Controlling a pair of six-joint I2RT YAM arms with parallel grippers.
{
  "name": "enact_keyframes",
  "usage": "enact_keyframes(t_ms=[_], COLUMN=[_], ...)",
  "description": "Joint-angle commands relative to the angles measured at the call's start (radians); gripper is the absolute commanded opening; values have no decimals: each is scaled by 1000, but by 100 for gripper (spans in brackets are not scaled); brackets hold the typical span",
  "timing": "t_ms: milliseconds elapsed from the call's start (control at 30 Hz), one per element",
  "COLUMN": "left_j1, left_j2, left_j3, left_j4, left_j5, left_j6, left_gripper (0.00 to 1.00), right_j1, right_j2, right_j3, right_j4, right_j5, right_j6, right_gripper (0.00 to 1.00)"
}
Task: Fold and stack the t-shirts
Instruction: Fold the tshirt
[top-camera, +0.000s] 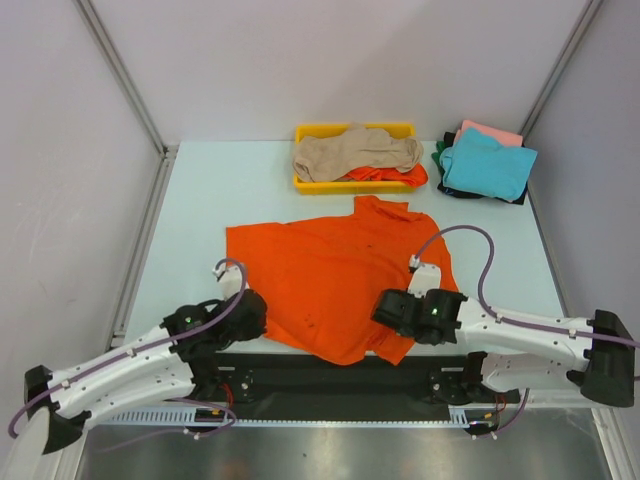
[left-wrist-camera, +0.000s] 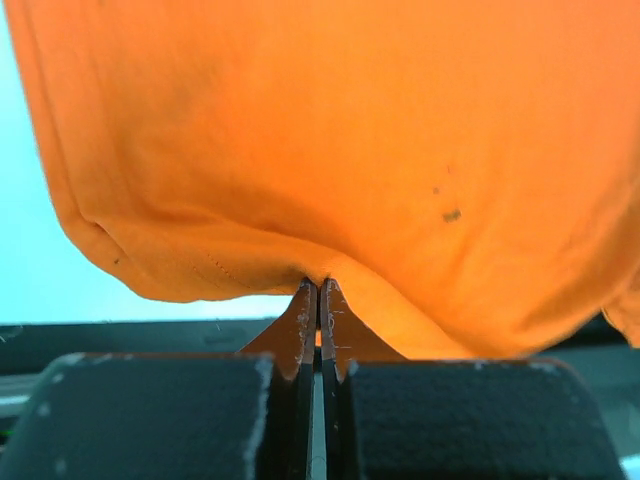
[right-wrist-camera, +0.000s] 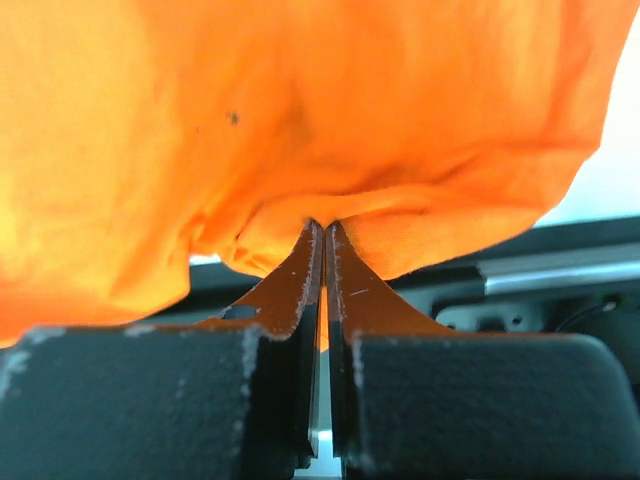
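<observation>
Orange shirt (top-camera: 335, 275) lies mid-table, its near hem pinched by left gripper (left-wrist-camera: 318, 290) at 7 o'clock and right gripper (right-wrist-camera: 322, 228) at 5. Yellow tray (top-camera: 305, 183) holds beige shirt (top-camera: 355, 152) at 12. Teal shirt (top-camera: 487, 165) tops pile at 2.

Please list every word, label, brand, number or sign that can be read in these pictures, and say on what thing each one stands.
None: no text can be read in any view.
The orange t-shirt is plain; its few dark specks are marks, not letters.
The yellow tray, the beige shirt and the folded stack show no print.
</observation>
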Motion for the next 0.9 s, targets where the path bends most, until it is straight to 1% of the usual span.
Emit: enact_keyframes(t_ms=[0,33,100,133,233,267,333,367,500,633,767,867], left_j1=[84,103,156,172,232,245,293,310,432,521,583,640], left_j2=[24,42,62,73,105,111,129,134,163,211,266,309], left_j3=[43,48,52,54,66,71,85,101,141,169,177,172], left_j4=[76,92,117,126,152,158,166,166,181,197,226,255], left_j5=[27,38,59,73,89,92,104,109,139,175,187,228], left_j6=[128,159,187,199,242,250,279,297,360,411,440,454], left_gripper=[0,0,0,0,0,0,1,0,0,0,0,0], right_j1=[-78,-119,-163,-212,-277,-317,-355,-396,-489,-568,-619,-647], right_j2=[-23,-25,-22,-20,-17,-14,-3,3,29,55,99,142], right_j3=[25,26,29,32,43,46,65,74,111,150,170,184], right_j4=[84,110,130,141,188,199,223,230,271,300,334,360], right_j5=[39,33,21,14,-10,-16,-32,-39,-68,-99,-134,-160], right_j6=[-187,-213,-268,-314,-411,-431,-471,-504,-593,-661,-704,-730], right_gripper=[0,0,0,0,0,0,0,0,0,0,0,0])
